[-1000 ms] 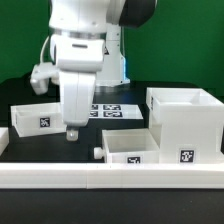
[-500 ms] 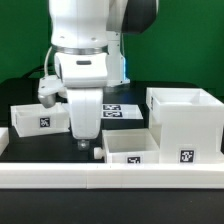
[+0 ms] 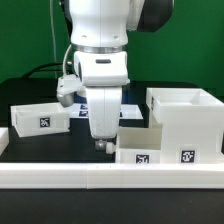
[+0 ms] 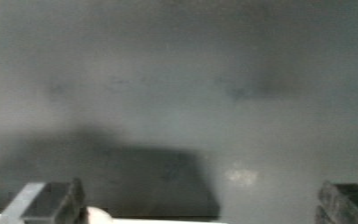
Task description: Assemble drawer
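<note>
The large white housing [image 3: 186,120] stands at the exterior view's right with a tag on its front. One open-topped tray [image 3: 40,117] sits at the left. The second tray [image 3: 137,151] lies at the housing's left side, and its left end shows beside my gripper. My gripper [image 3: 101,145] hangs low at that left end. In the wrist view the gripper [image 4: 197,205] is open and empty, fingers [image 4: 44,204] wide apart over the dark table. A small white rounded part [image 4: 105,214] shows just inside one finger.
The long low white rail [image 3: 100,179] runs along the front edge. The marker board [image 3: 128,105] lies behind my arm, mostly hidden. Dark table [image 3: 60,145] lies between the left tray and my gripper.
My arm has moved to the exterior view's right, from the gap between the trays to the left end of the near tray, and now hides most of the marker board.
</note>
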Available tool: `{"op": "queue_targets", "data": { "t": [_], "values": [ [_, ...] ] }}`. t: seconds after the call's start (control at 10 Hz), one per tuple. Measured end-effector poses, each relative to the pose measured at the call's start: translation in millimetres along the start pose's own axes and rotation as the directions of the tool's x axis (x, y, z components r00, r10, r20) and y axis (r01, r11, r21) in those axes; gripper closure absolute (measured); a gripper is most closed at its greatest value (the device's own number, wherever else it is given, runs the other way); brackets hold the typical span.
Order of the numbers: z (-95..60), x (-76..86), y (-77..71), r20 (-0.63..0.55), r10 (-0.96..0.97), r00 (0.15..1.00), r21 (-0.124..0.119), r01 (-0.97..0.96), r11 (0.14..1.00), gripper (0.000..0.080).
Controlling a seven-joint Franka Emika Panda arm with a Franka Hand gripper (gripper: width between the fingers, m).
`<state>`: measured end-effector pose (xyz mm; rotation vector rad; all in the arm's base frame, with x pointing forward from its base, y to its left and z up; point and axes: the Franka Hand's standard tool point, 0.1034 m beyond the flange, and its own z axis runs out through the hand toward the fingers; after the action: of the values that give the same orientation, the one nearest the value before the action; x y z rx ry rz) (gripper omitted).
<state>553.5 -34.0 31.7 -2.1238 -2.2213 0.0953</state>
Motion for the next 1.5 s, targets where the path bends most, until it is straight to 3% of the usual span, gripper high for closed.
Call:
{"op": "queue_targets", "data": {
  "t": [0.6, 0.8, 1.0, 1.5],
  "values": [
    [0.2, 0.2, 0.2, 0.001, 0.028, 1.000, 0.005, -0.028, 1.000, 0.0151],
    [-2.9, 0.8, 12.2, 0.013, -0.012, 1.000, 0.024, 0.012, 1.000, 0.0151],
    [-6.4, 11.5, 23.7, 0.009, -0.031, 0.999, 0.014, 0.031, 0.999, 0.0151],
    [-6.8, 14.5, 22.1, 0.023, 0.053, 0.998, 0.034, -0.054, 0.998, 0.0151]
  ]
}}
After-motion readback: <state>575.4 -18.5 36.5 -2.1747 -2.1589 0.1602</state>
